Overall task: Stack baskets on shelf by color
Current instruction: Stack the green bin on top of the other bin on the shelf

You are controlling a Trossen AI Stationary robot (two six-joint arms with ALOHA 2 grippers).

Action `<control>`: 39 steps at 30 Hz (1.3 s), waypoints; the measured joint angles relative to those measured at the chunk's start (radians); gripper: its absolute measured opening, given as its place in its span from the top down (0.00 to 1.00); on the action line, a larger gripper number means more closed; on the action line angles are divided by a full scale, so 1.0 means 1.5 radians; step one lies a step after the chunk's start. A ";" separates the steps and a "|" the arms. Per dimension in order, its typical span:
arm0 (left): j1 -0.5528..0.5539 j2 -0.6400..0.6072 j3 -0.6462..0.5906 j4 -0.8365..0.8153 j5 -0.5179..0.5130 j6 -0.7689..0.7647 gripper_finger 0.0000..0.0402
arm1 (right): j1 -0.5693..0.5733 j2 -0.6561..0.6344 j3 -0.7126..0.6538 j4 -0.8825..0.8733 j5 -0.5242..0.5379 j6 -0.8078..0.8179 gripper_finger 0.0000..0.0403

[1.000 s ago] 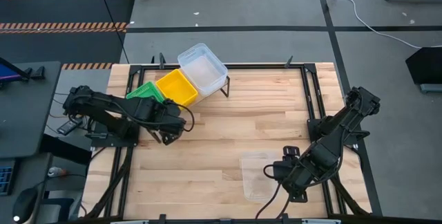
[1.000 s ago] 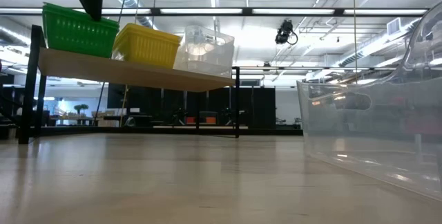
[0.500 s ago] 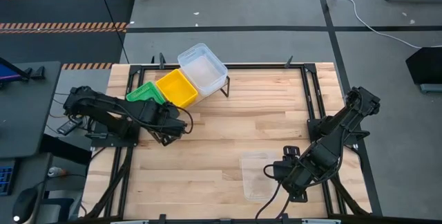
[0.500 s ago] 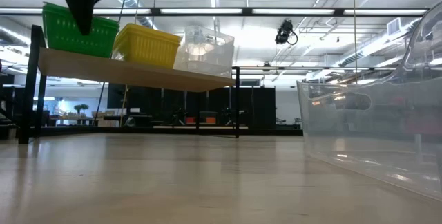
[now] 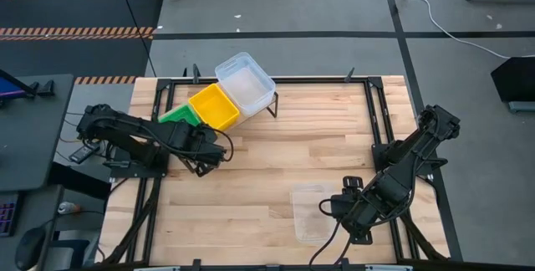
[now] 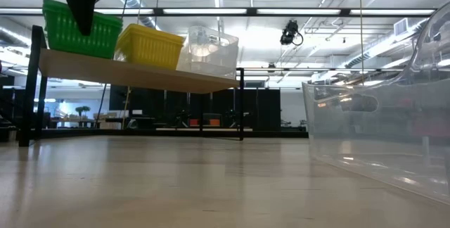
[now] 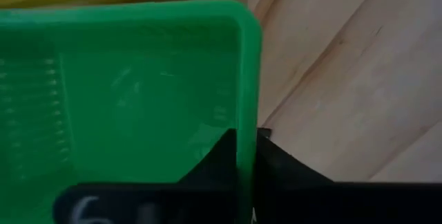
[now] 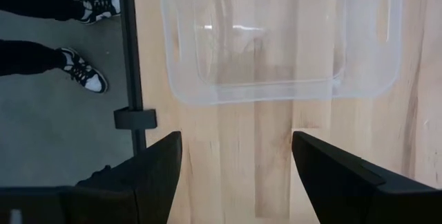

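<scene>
On the slanted plywood shelf [image 6: 133, 73] at the table's far left, a green basket [image 5: 174, 114], a yellow basket [image 5: 214, 106] and a clear basket [image 5: 245, 81] stand in a row. My left gripper [image 7: 247, 156] is shut on the green basket [image 7: 124, 99], and it shows in the low view as a dark wedge [image 6: 83, 6] coming down from above. Another clear basket [image 5: 311, 212] rests bottom down on the table near its front edge. My right gripper [image 8: 238, 175] is open, just short of that basket [image 8: 276, 37] and not touching it. My left gripper holds the green basket by one side wall's rim [image 7: 247, 124], not far from a corner. One finger is inside the basket and one outside. The fingers come from above, pointing down, and the basket sits on the shelf beside the yellow one.
Black metal frame rails [image 5: 380, 129] run along the table's edges. A person's legs and shoes [image 8: 90, 16] stand on the floor just past the table edge by my right arm. Bare wood lies in the middle of the table [image 5: 284, 154].
My left gripper has come down onto the green basket and shut on its wall. The green basket has shifted slightly on the shelf.
</scene>
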 joint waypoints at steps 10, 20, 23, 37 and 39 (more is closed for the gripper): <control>0.000 0.000 0.014 -0.001 0.009 -0.017 0.74 | 0.000 0.000 0.000 0.012 0.064 0.017 0.31; 0.000 -0.006 0.116 0.000 0.003 -0.015 0.54 | 0.003 -0.001 -0.043 0.124 0.060 0.042 0.31; 0.001 -0.006 0.106 -0.001 0.000 -0.012 0.54 | 0.008 -0.001 -0.078 0.160 0.042 0.067 0.31; 0.045 -0.005 0.078 0.000 -0.005 0.026 0.65 | 0.081 0.000 -0.125 0.214 0.020 0.129 0.31; 0.053 -0.005 0.078 0.000 -0.004 0.039 0.66 | 0.087 0.000 -0.125 0.214 0.020 0.132 0.31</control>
